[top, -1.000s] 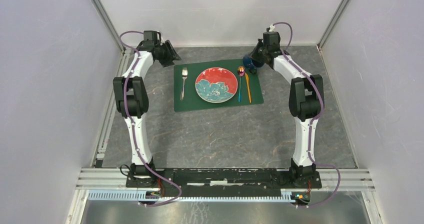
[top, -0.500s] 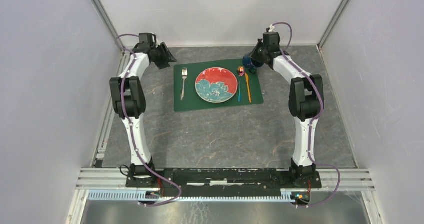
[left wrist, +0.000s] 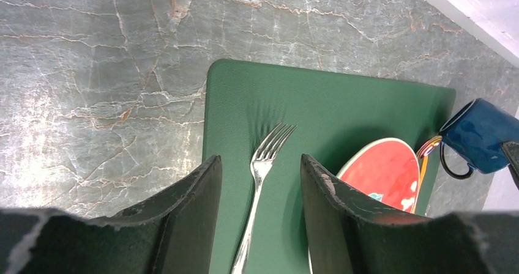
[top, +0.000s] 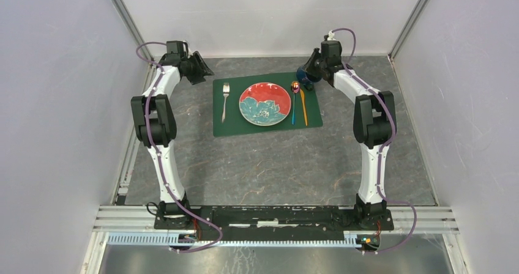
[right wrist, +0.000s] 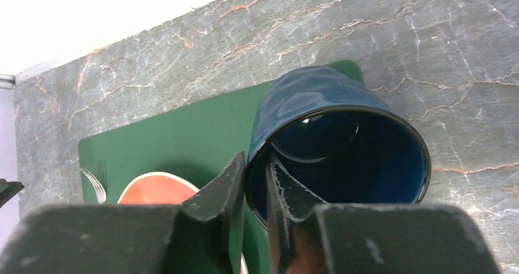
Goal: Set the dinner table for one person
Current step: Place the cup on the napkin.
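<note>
- The left gripper (top: 205,72) has drawn back leftward, its fingers apart above the silver metal fork (left wrist: 272,142).
- The right gripper (right wrist: 256,164) is opening to let go of the wall of the glossy dark blue mug (right wrist: 318,96), at the far right corner of the green rectangular placemat (top: 235,124).
- The dark grey stone-look desk (top: 275,164) carries the placemat, which lies toward its far edge.

Fork (left wrist: 263,159) lies on green placemat (left wrist: 343,109) between spread fingers (left wrist: 190,213), apparently untouched.

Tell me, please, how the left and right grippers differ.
The left gripper is open, its fingers apart; the right gripper is just opening. The left gripper holds nothing, while the right gripper is letting go of the blue mug's wall, one finger inside, one outside. Both are near far corners of the green placemat.
</note>
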`<state>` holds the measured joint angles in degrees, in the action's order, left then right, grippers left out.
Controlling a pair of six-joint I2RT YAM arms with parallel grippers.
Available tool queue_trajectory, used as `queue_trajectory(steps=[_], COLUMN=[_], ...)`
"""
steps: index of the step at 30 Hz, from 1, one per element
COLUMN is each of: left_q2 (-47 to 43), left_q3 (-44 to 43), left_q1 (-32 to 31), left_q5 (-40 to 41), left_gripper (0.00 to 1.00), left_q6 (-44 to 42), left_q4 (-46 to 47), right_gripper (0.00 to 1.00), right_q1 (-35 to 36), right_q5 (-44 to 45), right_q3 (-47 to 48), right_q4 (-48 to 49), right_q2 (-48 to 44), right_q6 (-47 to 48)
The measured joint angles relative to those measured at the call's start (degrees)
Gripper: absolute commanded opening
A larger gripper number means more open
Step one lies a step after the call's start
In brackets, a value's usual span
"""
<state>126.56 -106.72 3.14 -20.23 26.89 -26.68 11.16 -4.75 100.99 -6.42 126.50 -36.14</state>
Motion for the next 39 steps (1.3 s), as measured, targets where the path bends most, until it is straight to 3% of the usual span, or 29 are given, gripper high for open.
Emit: queue_trajectory(steps=[5, 20, 39], left_q2=[-0.33, -1.07, -1.36], left_q3=[0.57, 3.04, 4.76], left_q1=[0.07, 0.13, 0.15], left_q5=[0.0, 0.07, -0.02], left_gripper=[0.57, 0.57, 0.57], left_q6=[0.0, 0.0, 0.0], left_q4=[0.37, 1.55, 2.67], right_gripper=[0.43, 0.71, 0.76], right_q1=[0.17, 0.37, 0.35], right_q5=[-0.15, 0.7, 1.64], right_q3=[-0.96, -5.09, -6.73], right_q4=[0.31, 0.22, -1.36], right_q2=[0.0, -1.88, -3.39], right_q6=[0.59, 2.64, 3.45])
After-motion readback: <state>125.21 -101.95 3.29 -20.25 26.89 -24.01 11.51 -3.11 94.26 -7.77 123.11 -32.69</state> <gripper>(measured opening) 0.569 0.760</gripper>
